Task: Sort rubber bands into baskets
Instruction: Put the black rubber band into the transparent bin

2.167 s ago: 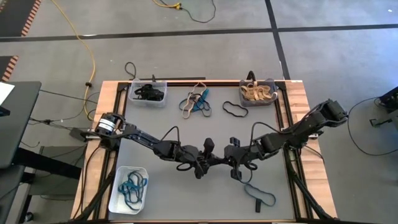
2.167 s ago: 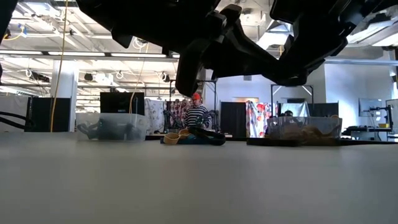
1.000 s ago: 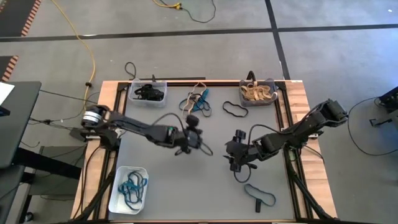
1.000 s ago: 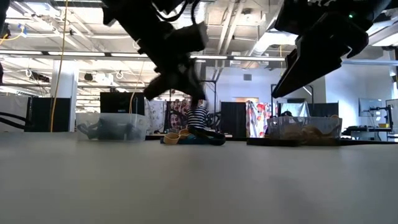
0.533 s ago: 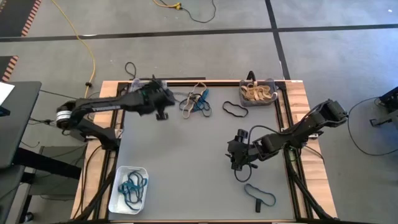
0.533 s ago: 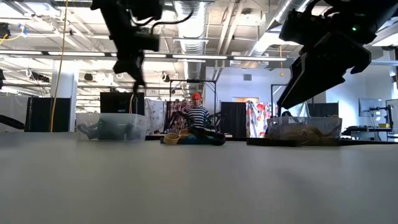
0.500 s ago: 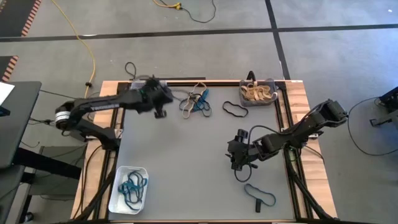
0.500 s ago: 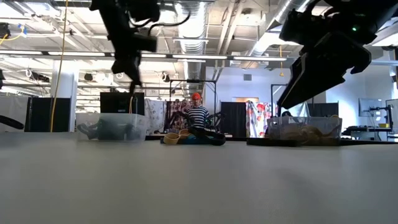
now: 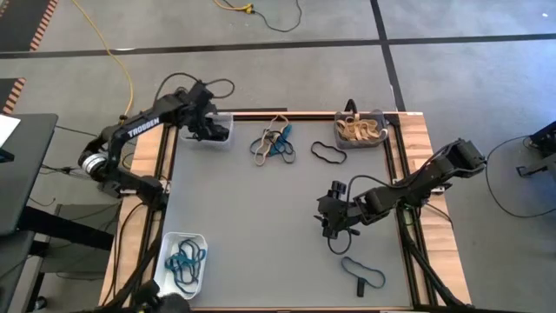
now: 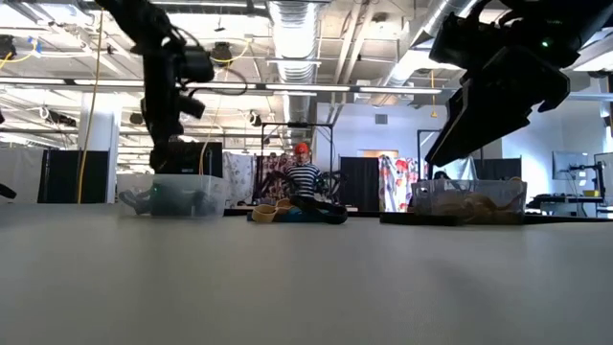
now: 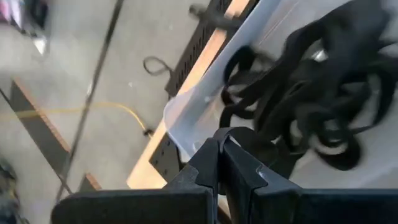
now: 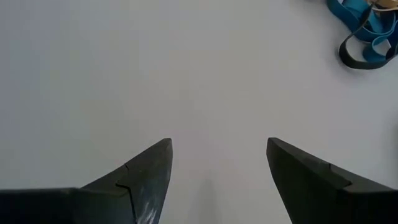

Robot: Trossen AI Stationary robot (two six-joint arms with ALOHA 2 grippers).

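Here the left end effector [image 9: 211, 128] hangs over the clear basket [image 9: 208, 136] at the table's [image 9: 243, 217] far left corner, its fingers pressed together on a black band [image 11: 233, 132] whose loop shows just past the tips in the wrist view. Much of that basket is hidden from above by the arm; the wrist view shows a tangle of black bands [image 11: 317, 99] inside. The right end effector [image 9: 334, 223] waits over bare table right of centre, fingers [image 12: 143, 171] spread wide and holding nothing.

Unsorted bands [image 9: 274, 144] in tan, teal and black lie bunched at the far edge between the clear basket and the grey basket [image 9: 360, 129], which holds tan bands; individual loops in the bunch are hard to separate. A single black loop [image 9: 327, 155] lies just beside the grey basket. A teal band [image 9: 363, 276] lies near the front edge on the right. The white basket [image 9: 179, 264], at the near left corner, holds teal bands. The middle of the table is open.

In the low view the baskets show only as low shapes at the far edge, and a person [image 10: 305, 182] sits beyond.
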